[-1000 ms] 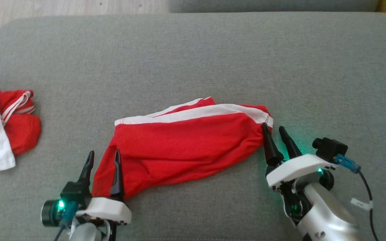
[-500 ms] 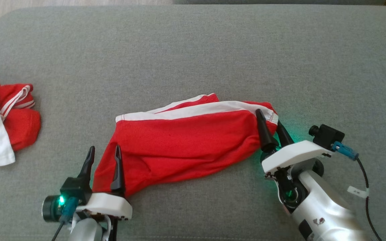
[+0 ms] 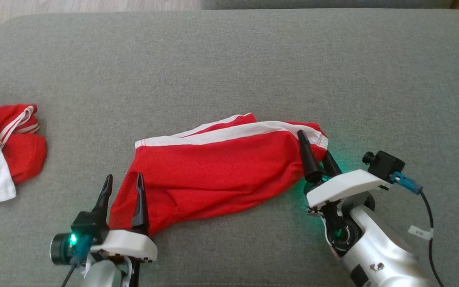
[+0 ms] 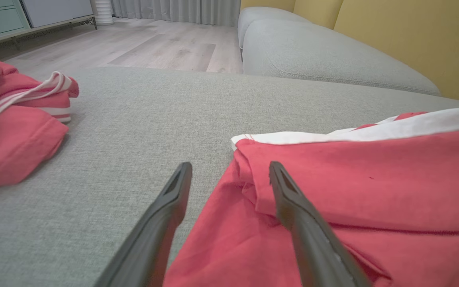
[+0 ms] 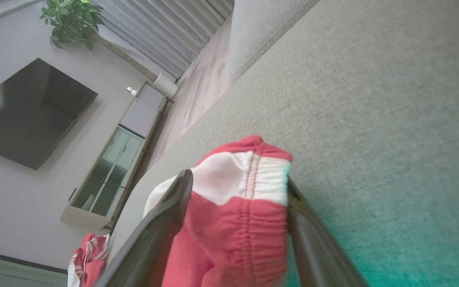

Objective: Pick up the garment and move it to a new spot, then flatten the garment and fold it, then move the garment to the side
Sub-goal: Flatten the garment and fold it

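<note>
Head view: grey sofa seat (image 3: 229,59) carries everything. The red shorts with a white stripe (image 3: 213,175) lie roughly mid-seat, stretched left to right and still rumpled. A second heap of red and white clothes (image 3: 10,155) sits well apart at the seat's left edge.

Change over the last second: the right tool (image 3: 314,144) has slid in from just beside the shorts' right end and now straddles it. Right wrist view shows the gathered waistband sitting between the two fingers. Fingers are spread, nothing pinched yet.

The left tool (image 3: 124,177) hasn't moved. It's also spread, one finger on bare sofa and the other over the shorts' lower-left corner.

My read: both ends are bracketed, so closing is next, then the lift and move. Flatten and fold not yet started.
</note>
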